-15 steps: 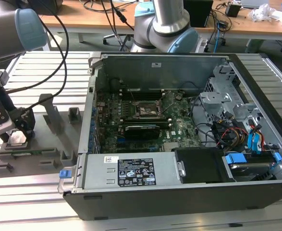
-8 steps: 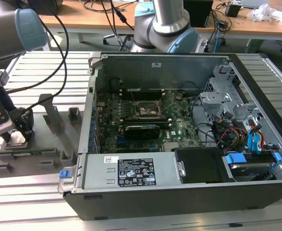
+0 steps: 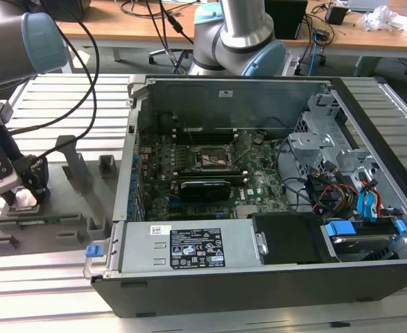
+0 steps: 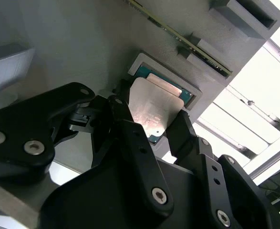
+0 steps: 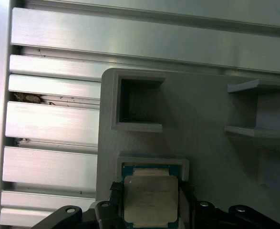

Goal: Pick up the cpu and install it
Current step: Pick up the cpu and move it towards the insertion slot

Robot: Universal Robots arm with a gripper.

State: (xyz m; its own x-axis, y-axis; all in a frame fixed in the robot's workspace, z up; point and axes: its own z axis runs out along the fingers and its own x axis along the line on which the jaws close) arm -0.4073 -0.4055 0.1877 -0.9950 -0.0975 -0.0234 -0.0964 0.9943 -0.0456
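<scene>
**Jaws closed on the cpu at the grey holder, well apart from the open case**

At the exterior view's left, the gripper (image 3: 26, 196) is down on a grey holder tray (image 3: 78, 208) that lies on the slatted metal tabletop (image 3: 64, 97). The cpu (image 5: 150, 196) sits in a shallow square recess of that tray, silver top up. In both wrist views the black fingers (image 4: 125, 121) flank it, and the jaws appear pressed against two opposite edges, grasping the chip. Whether it has left the floor of the recess cannot be told. Other pockets and upright ribs of the tray stand just beside the recess.

Further toward the exterior view's right, the computer case (image 3: 224, 284) lies on its side with the panel off. Inside it is the green motherboard (image 3: 258, 184). The square socket frame (image 3: 215, 158) sits near the board's middle, and a long black card (image 3: 204, 189) lies just below it. A silver power supply (image 3: 189, 246) occupies the near wall. At the far right stands a metal drive cage (image 3: 321, 149).
</scene>
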